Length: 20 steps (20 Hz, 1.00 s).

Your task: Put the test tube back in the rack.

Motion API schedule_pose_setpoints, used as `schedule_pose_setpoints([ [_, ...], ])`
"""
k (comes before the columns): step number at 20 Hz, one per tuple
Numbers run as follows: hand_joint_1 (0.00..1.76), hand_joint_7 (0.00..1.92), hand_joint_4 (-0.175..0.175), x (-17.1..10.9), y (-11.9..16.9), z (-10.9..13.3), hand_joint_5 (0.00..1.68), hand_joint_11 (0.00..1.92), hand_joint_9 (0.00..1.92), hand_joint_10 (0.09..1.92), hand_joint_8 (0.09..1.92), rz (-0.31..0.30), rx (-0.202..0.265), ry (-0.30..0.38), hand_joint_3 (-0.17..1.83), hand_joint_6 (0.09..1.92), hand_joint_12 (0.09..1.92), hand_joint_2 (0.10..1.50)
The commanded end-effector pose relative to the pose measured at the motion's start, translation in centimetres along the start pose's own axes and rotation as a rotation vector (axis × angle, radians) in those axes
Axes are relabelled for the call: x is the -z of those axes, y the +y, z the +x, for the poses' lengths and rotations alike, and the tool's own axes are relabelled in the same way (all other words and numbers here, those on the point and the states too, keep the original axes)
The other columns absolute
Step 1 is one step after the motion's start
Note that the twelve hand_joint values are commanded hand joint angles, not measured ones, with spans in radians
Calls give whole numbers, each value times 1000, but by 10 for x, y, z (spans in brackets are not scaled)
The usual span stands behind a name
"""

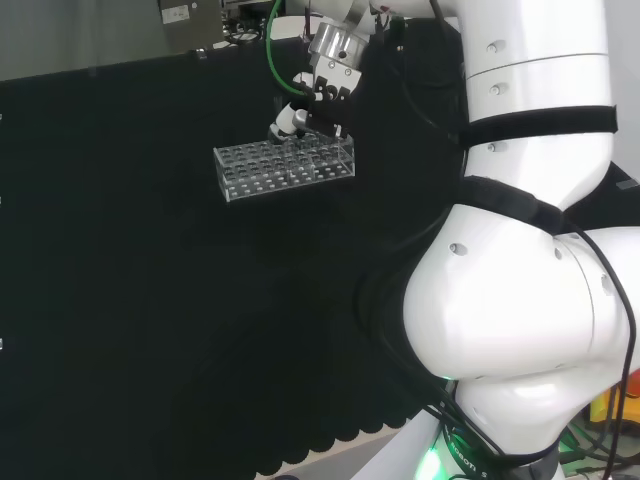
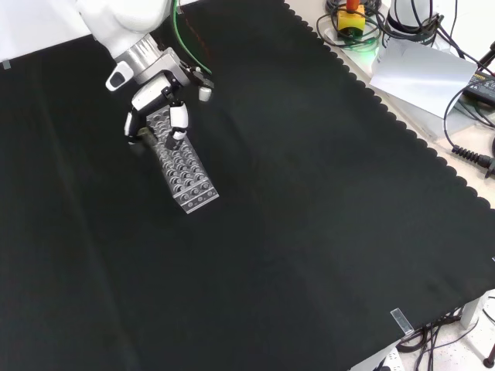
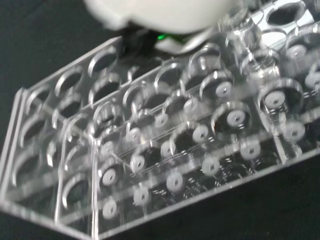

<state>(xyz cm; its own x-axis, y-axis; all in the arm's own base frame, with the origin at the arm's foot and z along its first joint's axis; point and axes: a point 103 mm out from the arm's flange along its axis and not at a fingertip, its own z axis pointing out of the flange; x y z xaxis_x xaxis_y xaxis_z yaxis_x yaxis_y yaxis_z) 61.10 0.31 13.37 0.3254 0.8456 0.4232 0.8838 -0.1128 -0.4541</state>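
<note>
A black cloth (image 2: 309,216) covers the desk, and its wavy edge shows along the right side in the front view. Past that edge lie cables and a sheet of white paper (image 2: 421,73).

A clear rack (image 1: 285,170) with rows of round holes stands on the cloth. In the head view it sits toward the far side of the desk, left of the big white arm (image 1: 520,270). In the front view the rack (image 2: 184,174) is near the top left part of the cloth, and it runs from under the hand down and to the right.

The hand (image 1: 310,110) hangs right over the rack's right end in the head view. In the front view the hand (image 2: 158,104) is over the rack's top end, and its fingers (image 2: 179,120) point down and curl in toward each other just above the holes. I cannot tell if they are holding something, because the tube is clear and too hard to spot there.

Up close in the wrist view, the rack (image 3: 165,155) looks big, with white dots at the bottom of its holes. A clear round tube shape (image 3: 240,25) seems to stand in the rack near the white part of the hand (image 3: 160,12), but I cannot tell for sure that it is the test tube.
</note>
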Motion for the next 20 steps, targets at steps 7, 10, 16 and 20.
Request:
schedule_pose_setpoints([
  [7, 1018, 219, -35, 36, -37, 13, 330, 270, 344, 986, 976, 47, 168, 72, 640, 499, 1531, 548],
  [10, 1018, 222, -35, 59, -53, 17, 339, 266, 341, 989, 976, 1, 194, 56, 633, 475, 1535, 551],
  [16, 1019, 224, -34, 100, -92, 38, 346, 263, 338, 987, 976, -56, 263, -7, 628, 458, 1536, 555],
  [20, 1020, 224, -33, 120, -122, 56, 347, 257, 337, 985, 974, -100, 259, -52, 626, 451, 1536, 557],
])
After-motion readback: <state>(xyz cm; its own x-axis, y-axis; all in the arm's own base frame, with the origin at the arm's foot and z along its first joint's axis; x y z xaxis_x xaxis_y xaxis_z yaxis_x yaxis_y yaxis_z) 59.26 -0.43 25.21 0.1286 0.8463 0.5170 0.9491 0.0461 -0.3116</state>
